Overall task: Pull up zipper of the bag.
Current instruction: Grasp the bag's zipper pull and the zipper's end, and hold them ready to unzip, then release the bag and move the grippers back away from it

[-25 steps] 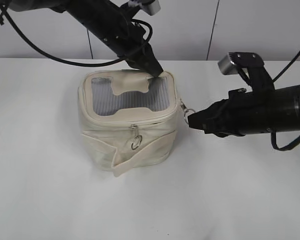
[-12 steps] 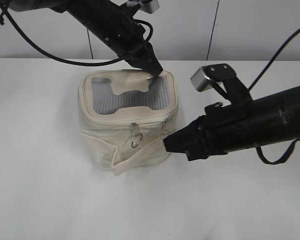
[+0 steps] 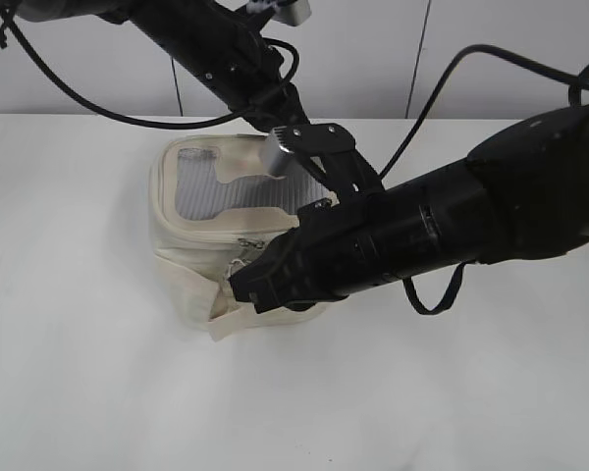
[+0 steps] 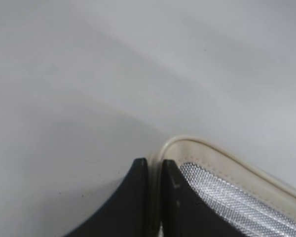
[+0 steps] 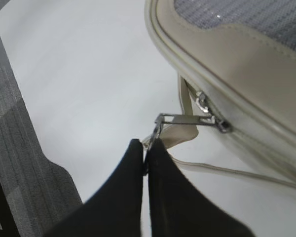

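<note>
Right gripper has its two black fingers pressed together on the ring pull of one silver slider, drawing the pull tab out taut from the zipper below the lid's rim. In the exterior view this gripper reaches across the front of the bag, whose zipper shows only as a short stretch beside the arm. A second slider is visible right next to the held one on the zipper.

Left gripper is clamped on the lid's rear edge, beside the grey mesh window, steadying the bag from above; in the exterior view its tip is hidden behind the right arm. The bag sits on the white table towards the far edge, roughly midway between left and right edges.

As a judgement: the bag looks light and soft-walled, so it would slide or buckle under a pull unless pinned, which makes the rear hold on the lid worthwhile. The leatherette seems smooth and slippery, a poor place to grip. The thin metal ring is the right hold, though small and apt to slip from smooth fingertips if the pull leaves the line of the track.
</note>
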Motion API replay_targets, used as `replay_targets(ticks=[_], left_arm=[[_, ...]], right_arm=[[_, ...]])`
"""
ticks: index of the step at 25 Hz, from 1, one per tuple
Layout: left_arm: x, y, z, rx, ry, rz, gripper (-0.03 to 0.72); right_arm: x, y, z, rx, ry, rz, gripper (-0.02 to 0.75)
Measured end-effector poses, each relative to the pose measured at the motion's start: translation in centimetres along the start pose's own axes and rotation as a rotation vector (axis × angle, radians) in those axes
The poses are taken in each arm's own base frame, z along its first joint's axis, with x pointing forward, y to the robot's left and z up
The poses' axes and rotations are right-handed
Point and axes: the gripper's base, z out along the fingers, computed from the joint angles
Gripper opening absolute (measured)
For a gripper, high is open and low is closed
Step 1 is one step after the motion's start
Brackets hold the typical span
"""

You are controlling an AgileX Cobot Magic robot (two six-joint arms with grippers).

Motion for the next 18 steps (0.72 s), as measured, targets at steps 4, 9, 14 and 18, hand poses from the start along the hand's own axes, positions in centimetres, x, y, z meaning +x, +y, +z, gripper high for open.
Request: replay_targets(ticks=[4, 9, 14, 18], left_arm=[[0.0, 0.0, -0.1, -0.004, -0.005, -0.011, 0.16], [-0.4, 0.3, -1.6, -0.037, -0.022, -0.087, 0.355], [-1.1, -0.8, -5.5, -0.07, -0.047, -0.126, 0.296], [-0.3, -3.0, -8.8, -0.124, -0.056, -0.162, 0.263]], right_arm=[[0.4, -0.6, -0.5, -0.019, 0.059, 0.068, 0.143], [0.4, -2.3, -3.3, 0.015, 0.132, 0.136, 0.447], [0.1, -3.4, -7.0, 0.125, 0.162, 0.186, 0.466], [-0.2, -2.7, -9.9, 0.2, 0.16, 0.213, 0.466]])
